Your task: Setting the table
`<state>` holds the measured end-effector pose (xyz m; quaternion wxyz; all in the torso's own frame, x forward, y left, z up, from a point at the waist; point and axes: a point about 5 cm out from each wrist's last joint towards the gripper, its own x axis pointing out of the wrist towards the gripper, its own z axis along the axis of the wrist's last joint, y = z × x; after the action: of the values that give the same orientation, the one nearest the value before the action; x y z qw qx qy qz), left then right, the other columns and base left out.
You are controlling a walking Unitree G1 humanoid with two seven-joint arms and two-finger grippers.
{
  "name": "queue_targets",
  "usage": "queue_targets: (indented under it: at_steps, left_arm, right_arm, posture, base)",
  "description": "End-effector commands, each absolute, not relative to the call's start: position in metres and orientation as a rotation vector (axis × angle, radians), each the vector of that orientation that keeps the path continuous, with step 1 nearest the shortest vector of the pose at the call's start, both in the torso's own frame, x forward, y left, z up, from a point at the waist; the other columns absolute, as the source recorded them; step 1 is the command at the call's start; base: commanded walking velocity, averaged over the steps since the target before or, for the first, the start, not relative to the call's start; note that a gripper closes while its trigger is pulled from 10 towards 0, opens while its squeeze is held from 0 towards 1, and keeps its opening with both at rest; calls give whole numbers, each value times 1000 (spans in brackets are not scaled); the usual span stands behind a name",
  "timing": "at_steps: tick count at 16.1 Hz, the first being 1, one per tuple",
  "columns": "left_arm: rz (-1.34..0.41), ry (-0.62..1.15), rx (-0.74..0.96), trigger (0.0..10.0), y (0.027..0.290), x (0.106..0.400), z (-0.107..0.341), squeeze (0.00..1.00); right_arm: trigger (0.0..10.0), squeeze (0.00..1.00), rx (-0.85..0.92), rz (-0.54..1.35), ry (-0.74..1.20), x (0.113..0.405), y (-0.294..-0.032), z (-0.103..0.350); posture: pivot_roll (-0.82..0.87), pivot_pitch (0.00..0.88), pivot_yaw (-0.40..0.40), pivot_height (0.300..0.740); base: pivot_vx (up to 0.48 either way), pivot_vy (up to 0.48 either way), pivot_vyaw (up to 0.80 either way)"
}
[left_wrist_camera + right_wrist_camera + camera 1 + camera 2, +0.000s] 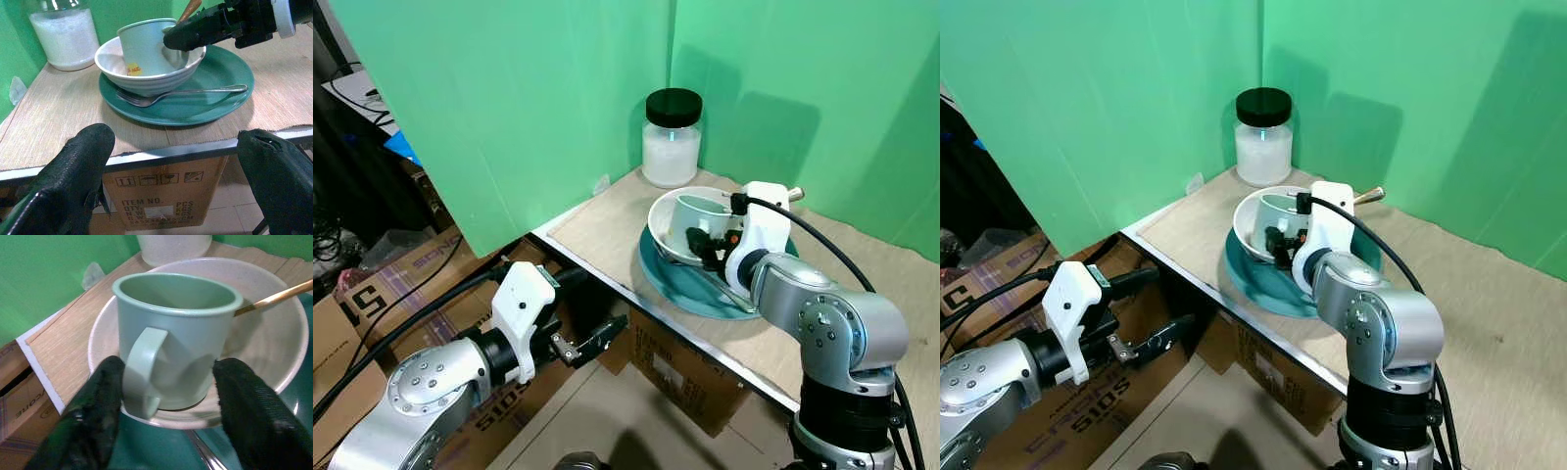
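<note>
Inside the white bowl [274, 347] our right gripper [166, 396] has its two black fingers spread wide, one on either side of the pale green mug [176, 333], whose handle faces the wrist camera; whether the fingers [98, 411] actually touch the mug's wall we cannot tell. The mug stands upright in the bowl, and a wooden-handled utensil [274, 297] leans against the bowl's rim behind it. The bowl sits on a teal plate [215, 93], and a metal fork [186, 93] lies across the plate just in front of the bowl. Beyond the plate, near the corner of the green backdrop [509, 88], stands a jar [672, 137] with a black lid and white contents, all on the wooden table [597, 230]. Our left gripper [171, 186] hangs below the table's edge, fingers wide apart and empty, above cardboard boxes [421, 274] on the floor.
</note>
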<state>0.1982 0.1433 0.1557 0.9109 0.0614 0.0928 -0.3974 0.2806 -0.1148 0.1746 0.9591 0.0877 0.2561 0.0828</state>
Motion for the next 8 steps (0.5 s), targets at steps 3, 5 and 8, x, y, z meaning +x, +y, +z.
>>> queue_targets:
  at_steps: [3, 5, 8]
  left_arm:
    - [-822, 193, 140, 10000, 145, 197, 158, 0]
    - [-824, 192, 141, 10000, 145, 198, 157, 0]
    - [-825, 190, 146, 10000, 144, 199, 157, 0]
  right_arm:
    - [0, 0, 180, 154, 521, 283, -114, 174]
    - [0, 0, 181, 147, 519, 283, -115, 174]
    - [0, 0, 176, 138, 524, 283, -117, 171]
  posture:
    - [174, 0, 61, 740]
    - [173, 0, 64, 740]
    - [171, 0, 63, 740]
  base:
    - [0, 0, 0]
    - [0, 0, 0]
    - [0, 0, 0]
